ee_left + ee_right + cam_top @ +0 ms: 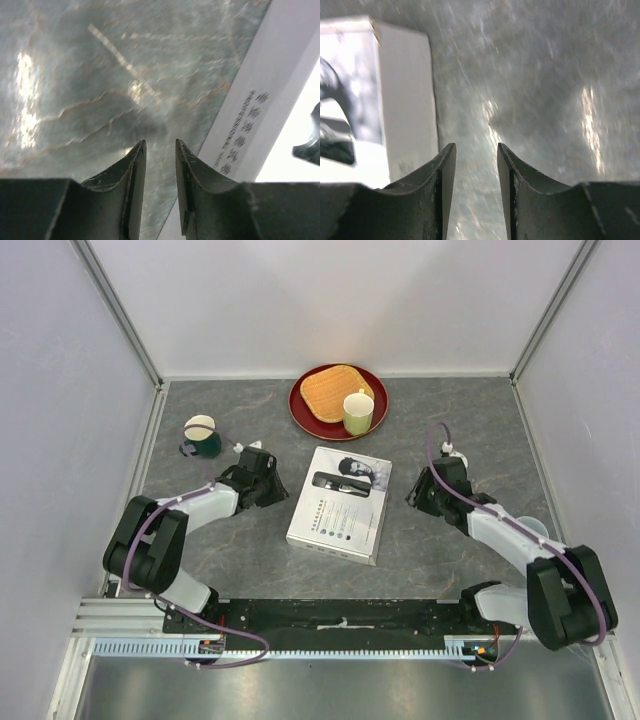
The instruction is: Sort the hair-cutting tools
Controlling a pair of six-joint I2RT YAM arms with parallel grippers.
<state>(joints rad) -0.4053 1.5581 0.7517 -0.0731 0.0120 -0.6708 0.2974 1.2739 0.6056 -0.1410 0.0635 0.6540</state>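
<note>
A closed white box [340, 504] with a printed picture of a clipper lies flat in the middle of the table. The clipper, comb guards, brush and cable themselves are not in view. My left gripper [270, 483] hovers low just left of the box, jaws a little apart and empty; the left wrist view shows the gripper [160, 145] over bare table with the box's side [270, 95] to its right. My right gripper [424, 490] sits just right of the box, jaws a little apart and empty; the right wrist view shows the gripper [476, 147] over bare table with the box [402, 95] to its left.
A red plate [305, 415] at the back holds a woven mat [330, 387] and a pale green cup [358, 413]. A green mug [200, 438] stands back left, near the left gripper. A clear plastic cup [533, 528] stands by the right arm. Walls enclose three sides.
</note>
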